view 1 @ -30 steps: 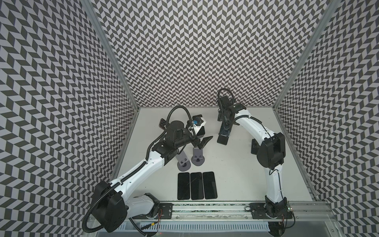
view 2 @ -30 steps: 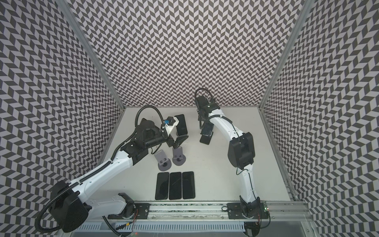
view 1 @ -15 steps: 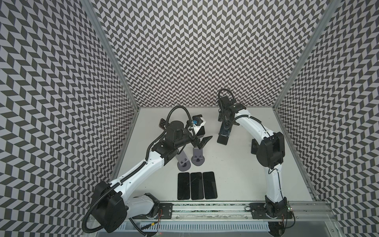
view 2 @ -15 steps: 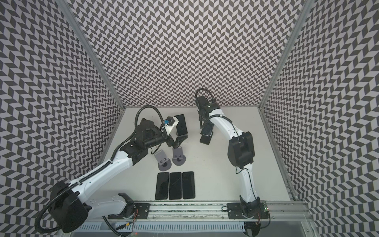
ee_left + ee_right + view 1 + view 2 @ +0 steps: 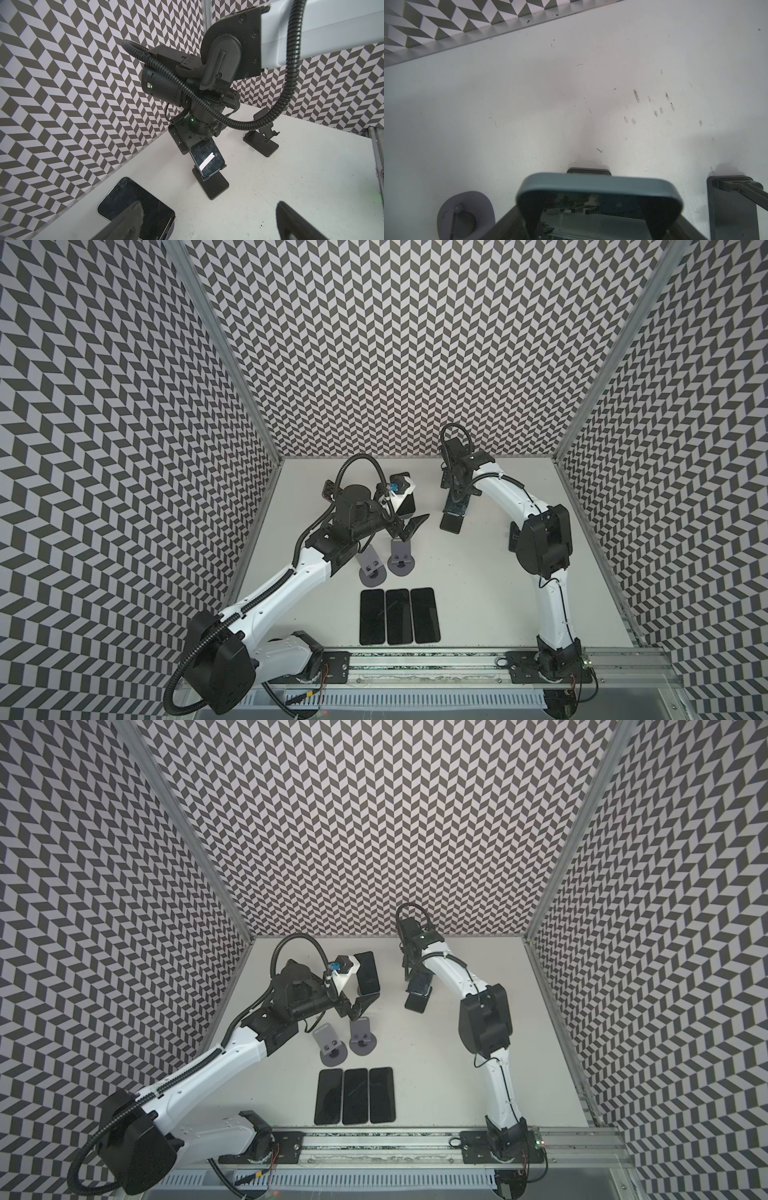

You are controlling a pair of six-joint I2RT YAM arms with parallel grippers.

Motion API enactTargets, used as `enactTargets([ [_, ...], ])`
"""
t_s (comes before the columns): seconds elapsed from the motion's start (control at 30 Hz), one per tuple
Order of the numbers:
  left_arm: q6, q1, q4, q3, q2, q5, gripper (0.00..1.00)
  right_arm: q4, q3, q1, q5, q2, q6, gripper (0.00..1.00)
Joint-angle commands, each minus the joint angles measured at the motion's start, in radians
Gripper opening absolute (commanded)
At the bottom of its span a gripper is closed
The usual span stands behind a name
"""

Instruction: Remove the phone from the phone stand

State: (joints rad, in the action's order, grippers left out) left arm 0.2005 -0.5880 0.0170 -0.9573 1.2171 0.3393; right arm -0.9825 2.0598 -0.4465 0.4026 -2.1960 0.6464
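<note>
Looking at the far middle of the counter (image 5: pixel 498 614), we see the phone (image 5: pixel 207 160) sitting on its phone stand (image 5: pixel 216 187), a black one w/ a flat rectangular base. The phone leans back, its bottom edge caught in the stand's lip, and its scratched screen shows in the left wrist cam.

Our right arm reaches in from above. The right fingers (image 5: pixel 530 214) straddle the phone's top end, one on each side, partly open. In the right wrist cam the phone's rounded blue-grey top edge fills the space btwn them, but we can't tell whether the pads actually press on it. In both top views the phone rests on the stand, not lifted.

Our left fingers (image 5: pixel 124 226) are spread as wide as they go, w/ nothing btwn them. They hang above the counter, just beyond two grey stands (image 5: pixel 372 568) that sit side by side.

Another phone (image 5: pixel 368 973) leans face up on a third grey stand beside the left wrist, well apart from the phone stand. A second black stand (image 5: pixel 260 141) sits nr the right arm's elbow. Along the front edge, three phones (image 5: pixel 399 616) lie flat in a row, long sides touching or nearly so.
</note>
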Motion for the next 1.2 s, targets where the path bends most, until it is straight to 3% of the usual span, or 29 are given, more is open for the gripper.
enactTargets([
  [0.0,0.007,0.008,-0.013,0.002,-0.007,0.003,1.0,0.036,0.029,0.004,-0.002,-0.016,-0.002,0.84],
  [0.5,0.002,0.008,-0.015,-0.001,-0.001,0.008,1.0,0.035,0.026,0.008,-0.003,-0.019,-0.009,0.74],
  [0.93,-0.006,0.009,-0.009,-0.005,0.008,0.012,1.0,0.037,0.022,0.014,-0.02,0.005,-0.026,0.58],
  [1.17,-0.026,0.008,0.002,-0.008,0.007,-0.002,1.0,0.036,0.021,0.015,-0.017,0.039,-0.04,0.55],
])
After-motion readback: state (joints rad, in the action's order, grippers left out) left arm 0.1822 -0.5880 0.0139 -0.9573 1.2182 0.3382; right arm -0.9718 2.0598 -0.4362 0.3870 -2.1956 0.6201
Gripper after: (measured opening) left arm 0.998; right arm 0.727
